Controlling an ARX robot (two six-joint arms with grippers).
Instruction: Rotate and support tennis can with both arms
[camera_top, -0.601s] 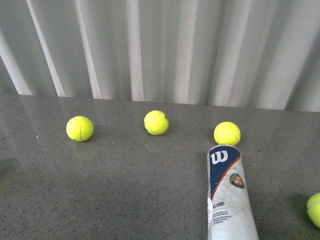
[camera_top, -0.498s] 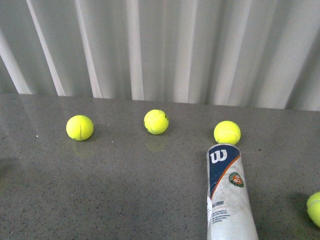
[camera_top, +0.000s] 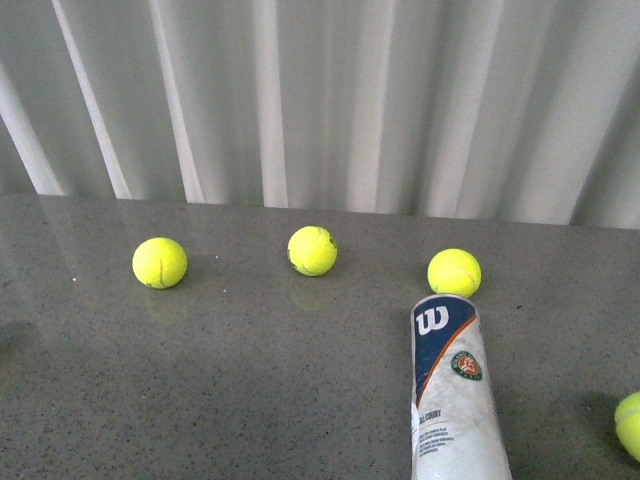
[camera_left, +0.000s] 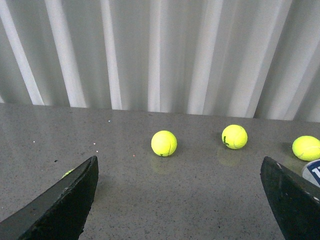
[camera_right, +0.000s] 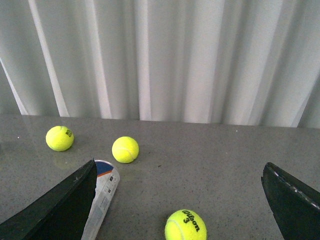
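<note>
Front view: the tennis can (camera_top: 455, 390) lies on its side on the grey bench (camera_top: 250, 390), in the right half. Its length runs from the near edge towards the far edge, and its lower part is cut off by the frame. The blue end with the white "W" points at the far edge, with the round emblem facing up. Just beyond that end sits the right ball (camera_top: 454, 272); I cannot tell whether they touch. The middle ball (camera_top: 312, 250) and the left ball (camera_top: 159, 262) continue the row along the far edge, well apart from one another. A fourth ball (camera_top: 630, 425) is half cut off towards the right edge. A white curtain (camera_top: 330, 100) hangs behind the far edge. Neither arm shows here.

Left wrist view: the left end effector (camera_left: 178, 165) is spread wide with nothing between its two dark fingers (camera_left: 65, 205). The three row balls lie beyond it, and a sliver of the tennis can (camera_left: 313, 172) shows beside one finger.

Right wrist view: the right end effector (camera_right: 179, 165) is likewise spread wide and holds nothing. The tennis can (camera_right: 104, 190) lies beside one finger, partly hidden by it. A ball printed "3" (camera_right: 185, 225) sits on the bench between the fingers.
</note>
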